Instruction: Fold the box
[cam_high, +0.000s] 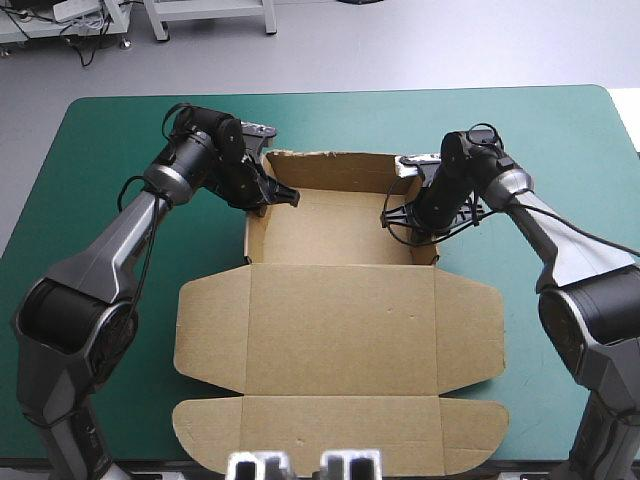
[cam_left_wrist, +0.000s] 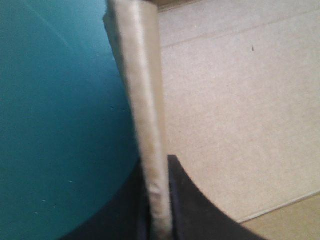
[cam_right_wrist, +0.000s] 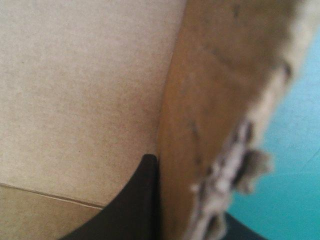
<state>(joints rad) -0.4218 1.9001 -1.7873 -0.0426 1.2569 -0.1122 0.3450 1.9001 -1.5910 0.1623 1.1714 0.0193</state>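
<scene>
You have the brown box at the middle of the table, half built. Its far part is an open tray with back and side walls upright. Lid and flaps lie flat toward the near edge.

The brown box lies on the teal-green table, its far walls raised into a tray, its lid flat toward the near edge. The left gripper is at the tray's left wall, the right gripper at its right wall.

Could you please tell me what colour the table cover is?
The cover is teal-green, clearest in the high view.
</scene>
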